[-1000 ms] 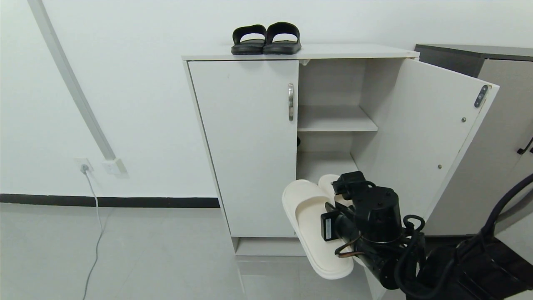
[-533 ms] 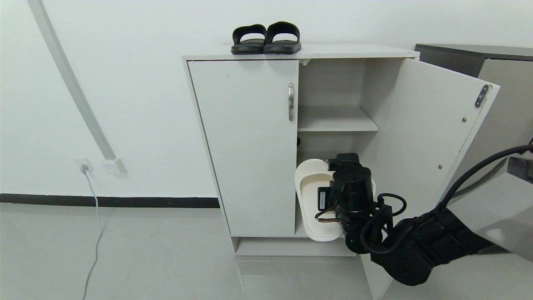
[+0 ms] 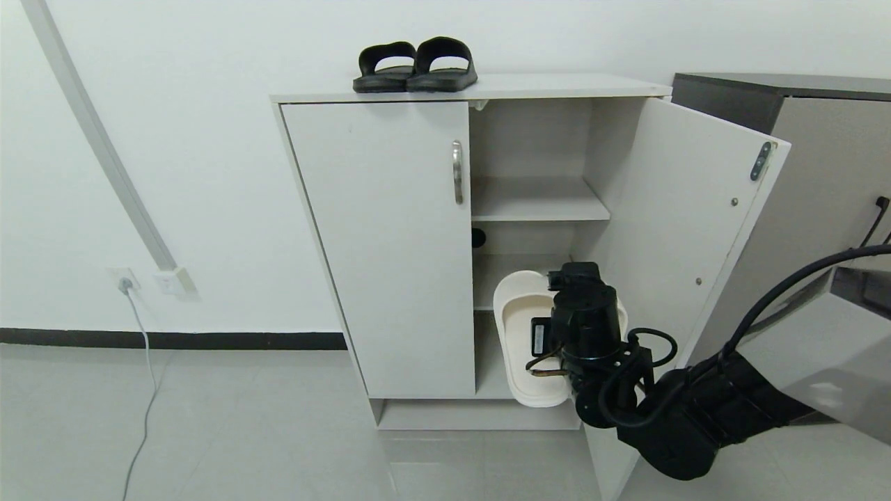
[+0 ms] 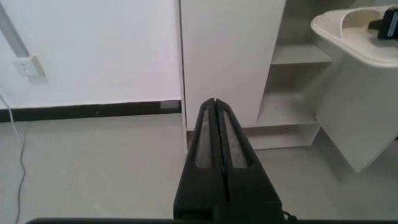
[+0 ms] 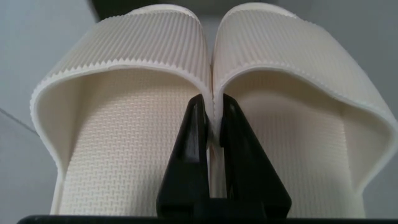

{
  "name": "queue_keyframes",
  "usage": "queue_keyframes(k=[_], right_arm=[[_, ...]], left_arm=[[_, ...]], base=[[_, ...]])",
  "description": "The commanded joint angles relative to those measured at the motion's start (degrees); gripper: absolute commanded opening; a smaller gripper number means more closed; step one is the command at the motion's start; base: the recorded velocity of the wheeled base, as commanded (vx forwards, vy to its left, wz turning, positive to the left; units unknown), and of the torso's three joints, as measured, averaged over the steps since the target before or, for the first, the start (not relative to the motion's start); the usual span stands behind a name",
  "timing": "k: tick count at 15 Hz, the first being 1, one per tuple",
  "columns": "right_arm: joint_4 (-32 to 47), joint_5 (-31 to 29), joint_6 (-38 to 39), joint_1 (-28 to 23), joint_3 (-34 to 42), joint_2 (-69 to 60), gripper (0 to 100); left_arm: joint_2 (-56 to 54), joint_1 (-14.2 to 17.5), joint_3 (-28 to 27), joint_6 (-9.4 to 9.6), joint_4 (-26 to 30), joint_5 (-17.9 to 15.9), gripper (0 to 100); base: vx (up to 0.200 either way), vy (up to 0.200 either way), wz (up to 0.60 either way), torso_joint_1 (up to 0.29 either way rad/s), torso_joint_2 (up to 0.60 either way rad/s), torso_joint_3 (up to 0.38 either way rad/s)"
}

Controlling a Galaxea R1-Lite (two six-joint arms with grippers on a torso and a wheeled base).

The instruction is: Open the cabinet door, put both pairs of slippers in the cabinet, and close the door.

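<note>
Head view: right gripper (image 5: 211,109) pinches white slippers (image 3: 518,334) at the cabinet (image 3: 376,243) opening (door (image 3: 668,229) wide open). Meanwhile left gripper (image 4: 214,118) sits closed.

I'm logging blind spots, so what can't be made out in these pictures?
Head view: the right arm covers most of one of the white slippers and whether they touch a shelf.
Head view: the closed left door hides the left half of the cabinet.
Left wrist view: the edge cuts the slippers off.

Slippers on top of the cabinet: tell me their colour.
Black. The pair of slide slippers atop the white wooden cabinet shows best in the head view.
</note>
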Motion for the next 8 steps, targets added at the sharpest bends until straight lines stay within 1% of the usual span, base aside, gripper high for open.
queue_keyframes(k=[1, 4, 8], right_arm=[[-0.05, 0.06, 0.11, 0.1, 0.29, 0.07, 0], [-0.05, 0.24, 0.11, 0.36, 1.08, 0.24, 0], [0.04, 0.24, 0.02, -1.31, 1.87, 1.3, 0]], left_arm=[[0.16, 0.04, 0.01, 0.0, -0.01, 0.0, 0], [0.16, 0.04, 0.01, 0.0, -0.01, 0.0, 0], [0.16, 0.04, 0.01, -0.09, -0.01, 0.0, 0]], base=[[0.0, 0.0, 0.0, 0.0, 0.0, 0.0], [0.0, 0.0, 0.0, 0.0, 0.0, 0.0], [0.0, 0.0, 0.0, 0.0, 0.0, 0.0]])
